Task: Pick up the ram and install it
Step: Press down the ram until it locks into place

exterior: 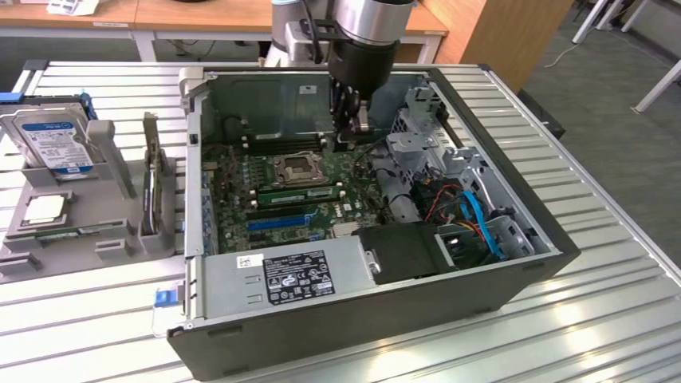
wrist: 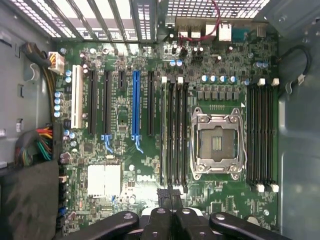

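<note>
A: Okay, biggest first?
B: In the exterior view the computer case [exterior: 426, 319] fills mid-frame, with the motherboard [exterior: 236, 187] inside.
A: Arm?
B: Upper centre, the gripper [exterior: 352, 140] hangs over the board with its jaws pinched together and nothing in them.
A: Task item?
B: The ram [exterior: 301, 194] sits in a slot at frame centre, just below the CPU socket [exterior: 295, 169], apart from the gripper.
A: Risk?
B: It may be half-seated, can't tell. An off-centre push could tilt it, or clip the bare socket pins.

Green ram [exterior: 301, 193] seated on motherboard [exterior: 236, 185]
</note>
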